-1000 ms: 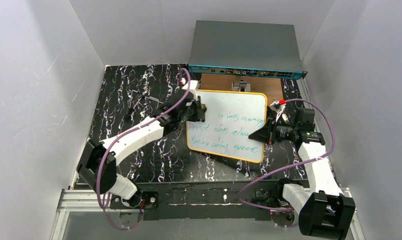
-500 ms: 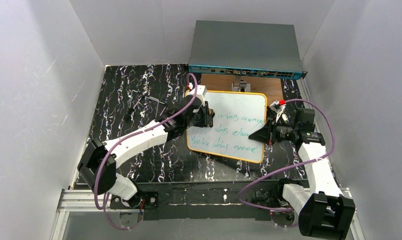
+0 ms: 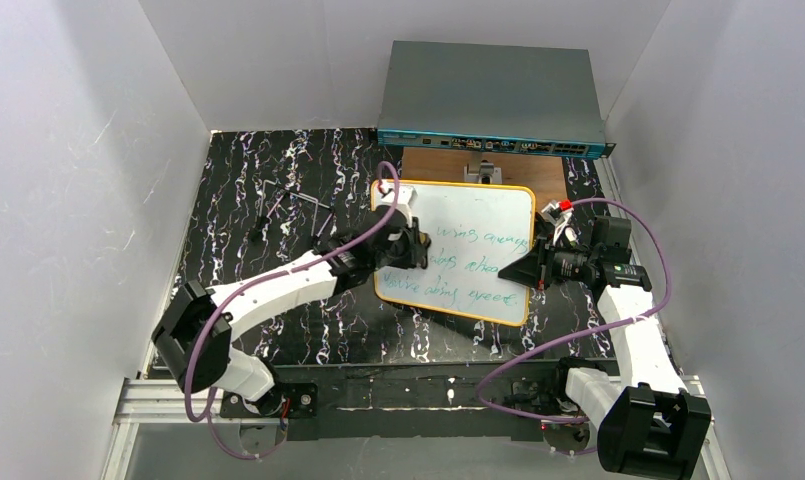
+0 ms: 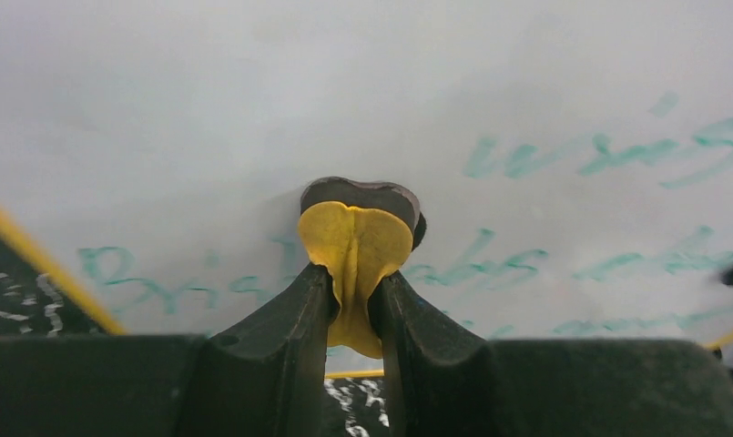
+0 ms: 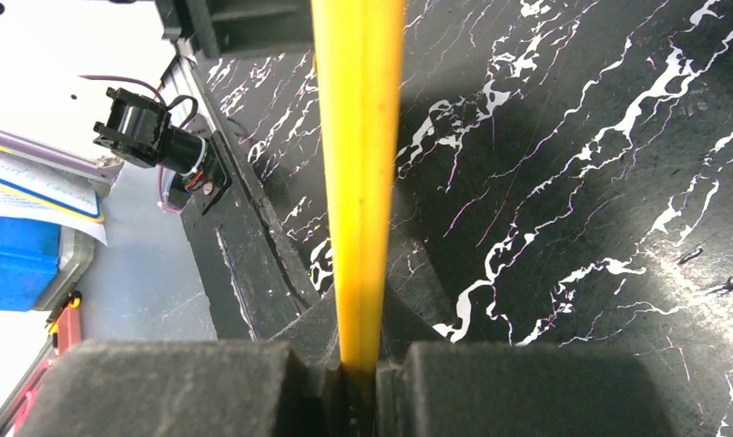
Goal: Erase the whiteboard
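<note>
The whiteboard point(image 3: 478, 215), right of centre on the black marbled tabletop point(image 3: 278, 180), is being judged light, stiff and slick. It is being gripped at its thin right rim point(image 5: 358, 137) by the clamped right gripper point(image 5: 361, 360), likely the safest hold. A soft yellow pad point(image 4: 355, 232) is being pinched against the writing by the narrowly parted left gripper point(image 4: 353, 278). The room is being hemmed in by grey walls point(image 3: 78, 150).

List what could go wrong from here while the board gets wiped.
1. The left gripper pinches the small yellow eraser with a dark face by a narrow fold only; sideways wiping might twist it loose.
2. The right gripper clamps just the thin orange-yellow rim of the white rectangular whiteboard, so wiping pressure could shift the board.
3. The green handwriting runs up to the right gripper; erasing there risks the arms colliding.
</note>
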Tool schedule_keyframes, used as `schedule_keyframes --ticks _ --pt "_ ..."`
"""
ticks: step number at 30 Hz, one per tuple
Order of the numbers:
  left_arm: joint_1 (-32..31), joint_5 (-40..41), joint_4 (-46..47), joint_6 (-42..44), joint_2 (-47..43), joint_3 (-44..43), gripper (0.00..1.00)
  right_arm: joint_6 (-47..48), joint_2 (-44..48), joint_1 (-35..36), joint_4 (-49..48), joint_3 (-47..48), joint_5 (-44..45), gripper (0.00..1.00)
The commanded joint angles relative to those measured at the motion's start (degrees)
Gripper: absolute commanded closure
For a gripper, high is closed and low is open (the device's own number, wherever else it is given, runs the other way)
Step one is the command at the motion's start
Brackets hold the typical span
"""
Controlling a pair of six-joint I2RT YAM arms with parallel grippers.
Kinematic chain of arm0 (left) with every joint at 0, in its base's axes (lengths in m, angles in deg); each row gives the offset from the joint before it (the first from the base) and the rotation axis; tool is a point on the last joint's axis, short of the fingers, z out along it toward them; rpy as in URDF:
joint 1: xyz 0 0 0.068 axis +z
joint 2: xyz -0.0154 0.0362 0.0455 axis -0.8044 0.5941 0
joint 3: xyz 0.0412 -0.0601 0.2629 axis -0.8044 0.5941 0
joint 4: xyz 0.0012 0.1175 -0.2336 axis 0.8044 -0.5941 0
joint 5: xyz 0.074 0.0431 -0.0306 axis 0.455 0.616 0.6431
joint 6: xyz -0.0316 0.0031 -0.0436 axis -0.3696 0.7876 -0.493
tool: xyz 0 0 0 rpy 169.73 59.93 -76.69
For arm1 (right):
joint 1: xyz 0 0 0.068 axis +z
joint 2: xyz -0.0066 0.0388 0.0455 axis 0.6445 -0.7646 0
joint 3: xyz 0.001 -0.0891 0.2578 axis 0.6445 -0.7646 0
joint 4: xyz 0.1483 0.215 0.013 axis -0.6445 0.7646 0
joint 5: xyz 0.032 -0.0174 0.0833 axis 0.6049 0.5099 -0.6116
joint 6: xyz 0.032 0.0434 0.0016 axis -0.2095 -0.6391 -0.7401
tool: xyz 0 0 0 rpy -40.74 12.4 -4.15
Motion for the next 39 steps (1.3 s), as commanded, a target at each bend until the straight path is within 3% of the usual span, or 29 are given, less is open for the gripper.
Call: schedule_keyframes --ticks 1,6,9,12,16,19,25,28,31,35,39 --pt "-2.9 2.9 -1.2 1.4 1.2 -4.0 1.0 2.4 1.7 0.1 -2.6 2.8 -5.8 0.99" --pt "5.8 1.3 -0.9 0.1 -3.3 1.4 1.0 2.5 1.7 0.0 -2.5 2.9 -6.0 0.99" --pt "6.7 0.3 0.7 0.0 -5.5 4.3 1.0 2.5 1.6 0.0 -2.6 2.9 -6.0 0.99" --pt "4.0 -3.7 2.8 -1.3 -3.3 3.3 1.0 2.5 1.5 0.1 -2.6 2.9 -5.8 0.99" --pt "-3.7 -1.8 2.4 1.1 1.5 -2.7 1.0 2.6 1.6 0.0 -2.5 2.8 -5.6 0.99" --pt "-4.1 0.4 -1.5 2.1 2.2 -5.7 1.0 2.6 1.5 -0.1 -2.5 2.9 -5.5 0.99" --pt "6.1 -2.0 -1.2 0.2 -2.5 0.1 1.0 2.7 1.7 -0.2 -2.4 2.9 -5.7 0.99" --pt "7.8 -2.4 -1.6 0.0 -2.3 -0.5 1.0 2.8 1.7 -0.3 -2.4 2.8 -5.7 0.99" --pt "4.8 -5.6 -0.1 -1.1 0.7 -4.1 1.0 2.7 1.6 -0.2 -2.7 2.8 -5.7 0.99" --pt "-3.1 -3.4 -2.6 2.7 7.1 -14.5 1.0 2.7 1.5 -0.2 -2.5 2.8 -5.5 0.99" --pt "-4.1 -1.2 -4.3 3.3 9.2 -18.0 1.0 2.8 1.8 -0.4 -2.4 2.8 -5.5 0.99"
